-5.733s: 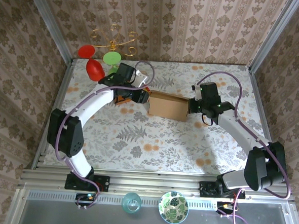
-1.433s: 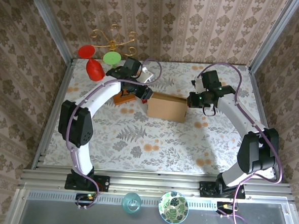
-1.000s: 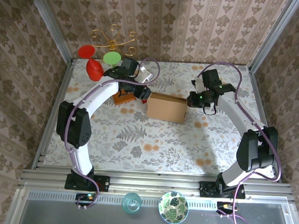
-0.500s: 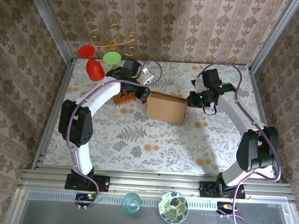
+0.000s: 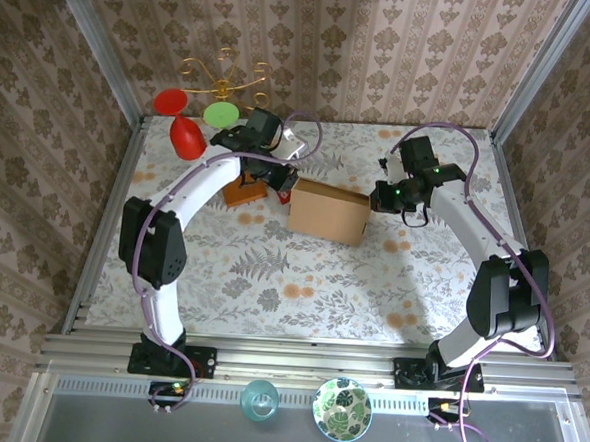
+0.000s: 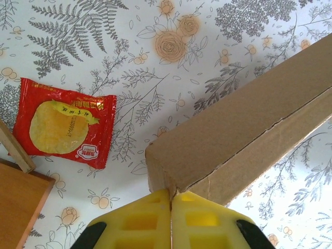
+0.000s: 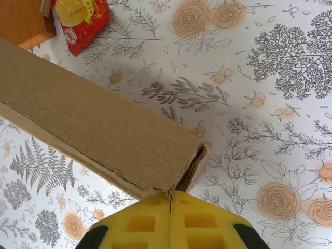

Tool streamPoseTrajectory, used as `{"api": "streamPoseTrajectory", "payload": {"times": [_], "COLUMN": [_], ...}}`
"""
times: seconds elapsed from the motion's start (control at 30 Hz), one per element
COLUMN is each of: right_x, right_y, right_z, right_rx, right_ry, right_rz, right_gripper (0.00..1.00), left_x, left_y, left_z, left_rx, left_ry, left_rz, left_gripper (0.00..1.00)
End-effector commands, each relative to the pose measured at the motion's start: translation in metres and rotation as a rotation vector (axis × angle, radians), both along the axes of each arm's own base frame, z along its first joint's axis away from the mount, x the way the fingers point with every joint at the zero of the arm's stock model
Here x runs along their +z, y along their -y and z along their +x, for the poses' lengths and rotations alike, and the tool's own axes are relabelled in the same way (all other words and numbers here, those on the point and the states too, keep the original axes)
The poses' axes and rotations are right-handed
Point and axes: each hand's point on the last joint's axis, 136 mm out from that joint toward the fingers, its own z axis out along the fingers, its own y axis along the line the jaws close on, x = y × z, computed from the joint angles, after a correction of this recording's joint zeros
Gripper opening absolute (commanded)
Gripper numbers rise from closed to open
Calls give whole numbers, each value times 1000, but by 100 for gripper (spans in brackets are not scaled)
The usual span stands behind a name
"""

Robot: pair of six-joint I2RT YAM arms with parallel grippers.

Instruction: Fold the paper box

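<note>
Brown paper box (image 5: pixel 328 212), floral grey-orange table (image 5: pixel 272 270), red-yellow packet (image 6: pixel 65 122)

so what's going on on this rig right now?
Both arms are working the paper box, one at each end. It looks folded into a tall, narrow box, though its right end gapes slightly. The left arm has its jaws shut at the box's left corner, and the right arm has its jaws shut at the right corner. Whether either pinches a cardboard edge is unclear. A red packet and a wooden board lie near the left end.
</note>
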Motion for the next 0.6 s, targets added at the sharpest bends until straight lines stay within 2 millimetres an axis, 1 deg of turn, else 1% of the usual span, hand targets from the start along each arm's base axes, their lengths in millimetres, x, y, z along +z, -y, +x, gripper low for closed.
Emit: {"api": "streamPoseTrajectory", "payload": {"times": [0.0,0.1,0.2,0.33,0.43,0.57], "right_x": [4,4,8,10,8,5], "right_y": [-4,-6,-6,-3,-2,0], "right_z": [4,3,4,5,3,2], "right_rx": [-5,-15,-30,-56,-72,-99], "right_ry": [24,31,53,71,69,71], "right_rz": [1,-2,-6,-17,-16,-6], "right_gripper": [0,0,0,0,0,0], "left_x": [4,5,6,10,13,7], "left_y": [10,12,13,15,15,19], "left_z": [-15,-17,-17,-16,-16,-19], "left_rx": [9,30,51,68,71,59], "left_ry": [-88,-114,-124,-146,-138,-123], "left_rz": [-23,-31,-34,-33,-33,-43], "left_gripper": [8,8,7,7,7,7]}}
